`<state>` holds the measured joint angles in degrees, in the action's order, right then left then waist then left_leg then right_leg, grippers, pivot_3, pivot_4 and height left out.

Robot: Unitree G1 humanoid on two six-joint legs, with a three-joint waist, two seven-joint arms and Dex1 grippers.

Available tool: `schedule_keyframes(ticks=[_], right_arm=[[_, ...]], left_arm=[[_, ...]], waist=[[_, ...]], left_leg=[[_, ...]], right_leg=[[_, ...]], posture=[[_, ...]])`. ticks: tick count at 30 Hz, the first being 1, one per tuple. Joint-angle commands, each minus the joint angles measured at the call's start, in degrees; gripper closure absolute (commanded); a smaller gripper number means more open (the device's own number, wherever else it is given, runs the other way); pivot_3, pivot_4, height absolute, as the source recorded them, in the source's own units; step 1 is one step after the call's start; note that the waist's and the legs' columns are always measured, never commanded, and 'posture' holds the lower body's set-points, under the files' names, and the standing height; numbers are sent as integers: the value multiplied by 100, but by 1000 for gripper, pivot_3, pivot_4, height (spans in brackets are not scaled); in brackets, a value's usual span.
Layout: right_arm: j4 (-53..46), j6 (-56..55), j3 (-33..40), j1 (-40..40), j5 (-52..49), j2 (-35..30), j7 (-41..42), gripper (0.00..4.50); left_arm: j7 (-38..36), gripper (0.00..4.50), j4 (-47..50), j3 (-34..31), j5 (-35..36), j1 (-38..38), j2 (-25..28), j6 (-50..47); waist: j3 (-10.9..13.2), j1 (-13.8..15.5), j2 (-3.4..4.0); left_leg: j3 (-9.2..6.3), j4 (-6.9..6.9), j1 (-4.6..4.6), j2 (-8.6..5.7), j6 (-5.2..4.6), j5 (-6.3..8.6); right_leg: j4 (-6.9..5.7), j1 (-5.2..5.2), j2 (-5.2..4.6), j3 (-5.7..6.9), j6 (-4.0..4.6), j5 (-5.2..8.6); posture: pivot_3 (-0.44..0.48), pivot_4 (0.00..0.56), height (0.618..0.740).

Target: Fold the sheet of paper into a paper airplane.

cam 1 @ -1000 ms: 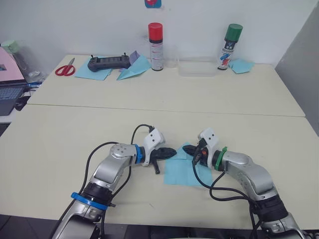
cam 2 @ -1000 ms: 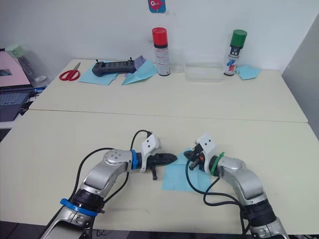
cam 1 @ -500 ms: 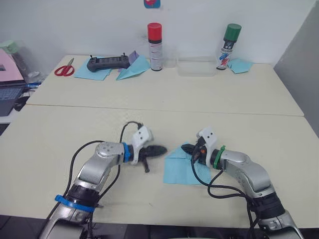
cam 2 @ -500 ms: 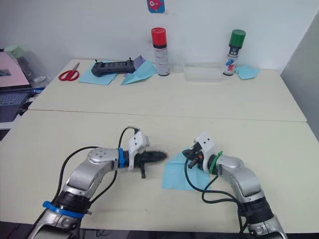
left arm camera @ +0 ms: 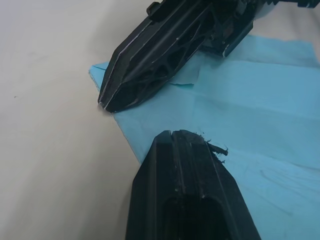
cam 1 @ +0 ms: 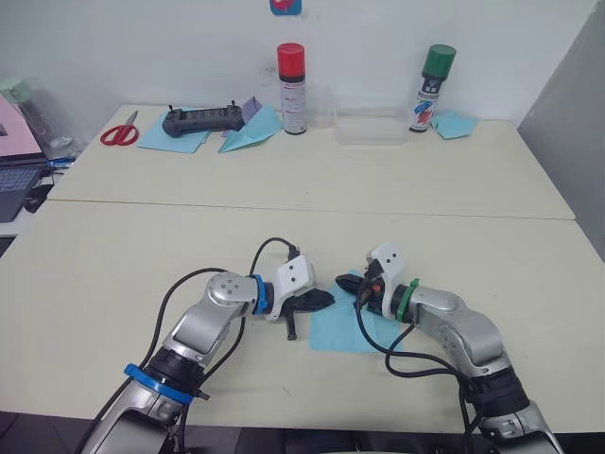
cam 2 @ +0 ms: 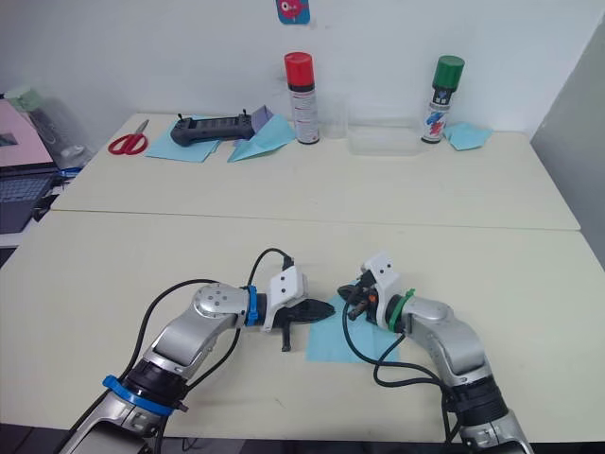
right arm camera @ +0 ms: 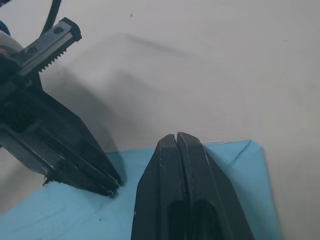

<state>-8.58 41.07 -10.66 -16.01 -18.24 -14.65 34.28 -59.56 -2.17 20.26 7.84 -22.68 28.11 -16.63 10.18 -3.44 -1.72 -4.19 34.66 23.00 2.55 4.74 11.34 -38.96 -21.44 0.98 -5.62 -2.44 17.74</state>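
The sheet of paper (cam 1: 337,331) is light blue and lies flat and creased on the near table between my two grippers. My left gripper (cam 1: 327,300) is shut, its tips resting over the sheet's left edge. My right gripper (cam 1: 342,281) is shut too, its tips low over the sheet's far left corner, a finger's width from the left tips. In the left wrist view my own fingertips (left arm camera: 182,134) sit above the sheet of paper (left arm camera: 250,95), with the right gripper (left arm camera: 105,102) just beyond them. No sheet shows between either gripper's fingers.
On the far table stand a red-capped spray can (cam 1: 292,89), a green-capped can (cam 1: 435,87) and a clear box (cam 1: 371,128). Scissors (cam 1: 118,132), a black controller (cam 1: 203,120), a blue plane with a purple flap (cam 1: 253,128) and a blue scrap (cam 1: 456,124) lie there.
The left gripper drew back to the left off the sheet, then came back right to its left edge. The right gripper edged slightly left.
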Motion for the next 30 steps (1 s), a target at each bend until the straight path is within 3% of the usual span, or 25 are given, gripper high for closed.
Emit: schedule_keyframes(ticks=[1,17,22,25,28,30], right_arm=[[-123,20,-64,92,38,-34,-78,4500],[460,-443,326,106,666,-347,-936,4500],[-47,-112,943,85,-21,-229,-836,4500],[-526,507,1399,68,-610,-497,-575,4500],[-835,1185,1777,76,-1144,-833,-401,3857],[-970,1861,2101,124,-1490,-1175,-354,3188]], left_arm=[[-18,4456,-323,198,-266,37,41,-21],[99,4456,-468,220,-351,-72,-113,69],[110,4456,-475,226,-369,-82,-175,72],[138,4456,-498,224,-390,-95,-214,108],[167,4500,-502,228,-395,-97,-254,106],[179,4500,-500,235,-401,-83,-273,111]], waist=[[0,5,0],[-15,33,-3],[-15,71,-3],[-8,93,6],[-7,91,7],[-6,92,9]], left_leg=[[0,0,0,-1,0,0],[-1,14,-6,-5,0,-1],[-2,16,-3,-11,0,-1],[-2,16,3,-12,0,-1],[-2,15,3,-11,0,-1],[-5,14,2,-9,0,0]], right_leg=[[0,1,0,0,0,0],[0,13,-4,-3,-7,-6],[0,14,-7,-4,-7,-6],[1,10,-8,-4,-8,-6],[1,8,-7,-4,-7,-6],[1,8,-5,-2,-6,-5]], posture=[[0,150,740],[0,150,740],[0,150,740],[0,150,740],[0,150,740],[0,150,740]])
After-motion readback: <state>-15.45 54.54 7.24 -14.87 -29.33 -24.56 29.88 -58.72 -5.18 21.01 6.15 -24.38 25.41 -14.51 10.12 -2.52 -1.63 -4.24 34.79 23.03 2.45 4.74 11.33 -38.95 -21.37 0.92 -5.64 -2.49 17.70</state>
